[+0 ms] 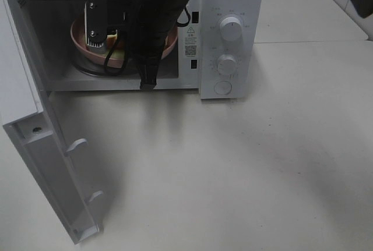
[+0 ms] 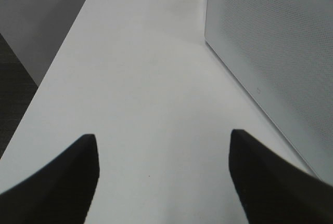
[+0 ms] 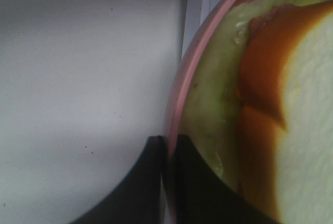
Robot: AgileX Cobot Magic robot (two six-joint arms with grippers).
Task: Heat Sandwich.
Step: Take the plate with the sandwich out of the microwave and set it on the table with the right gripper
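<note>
We see a white microwave (image 1: pixel 230 41), door (image 1: pixel 35 146) swung open. Inside sits a pink plate (image 1: pixel 81 47) bearing the sandwich (image 3: pixel 307 109). Our right gripper (image 3: pixel 167 154) pinches the plate's rim; our left gripper (image 2: pixel 164 182) hangs apart, empty. The sandwich looks soft and loose, so we handle the plate.

Soft, even light fills the high view, and the arm casts a broad faint shadow across the tabletop (image 1: pixel 233 175). The microwave (image 1: pixel 227 41) cavity is dimmer. The right wrist view is blurred, the sandwich (image 3: pixel 291 104) too near to focus. No glare shows.
</note>
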